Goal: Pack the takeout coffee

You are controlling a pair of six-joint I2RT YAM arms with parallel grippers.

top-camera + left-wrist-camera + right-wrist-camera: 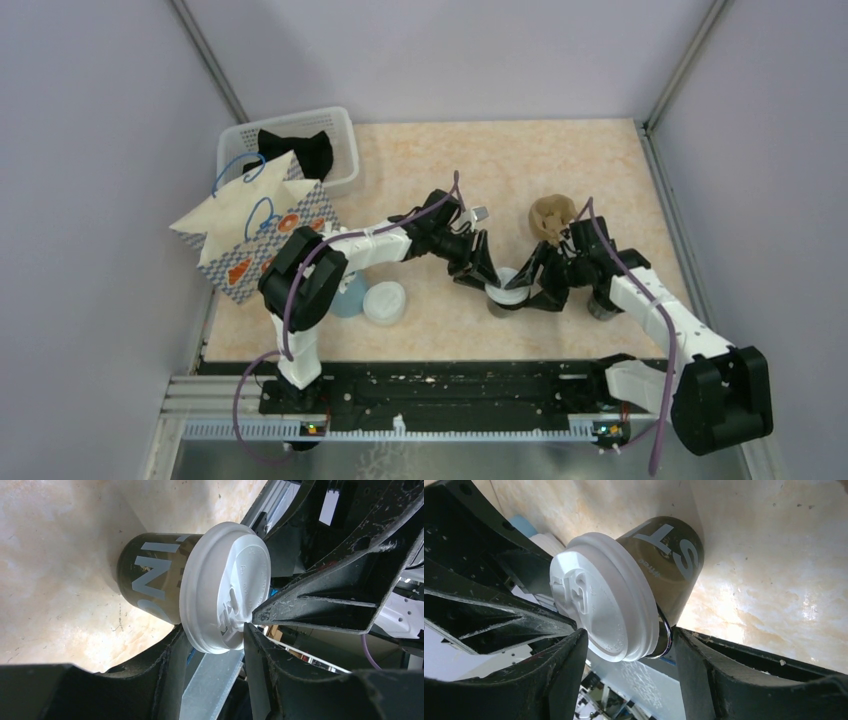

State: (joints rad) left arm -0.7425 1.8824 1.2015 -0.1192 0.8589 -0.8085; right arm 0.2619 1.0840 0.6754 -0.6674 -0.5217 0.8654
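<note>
Here the tapered takeout coffee wears a domed lid.

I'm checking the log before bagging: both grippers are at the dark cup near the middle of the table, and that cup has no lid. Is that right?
Not quite. The takeout coffee already wears its white lid, but tilted and not fully seated on the rim, as the right wrist view shows. The rest stands: the left gripper and right gripper are both at it, near the middle of the table.
</note>
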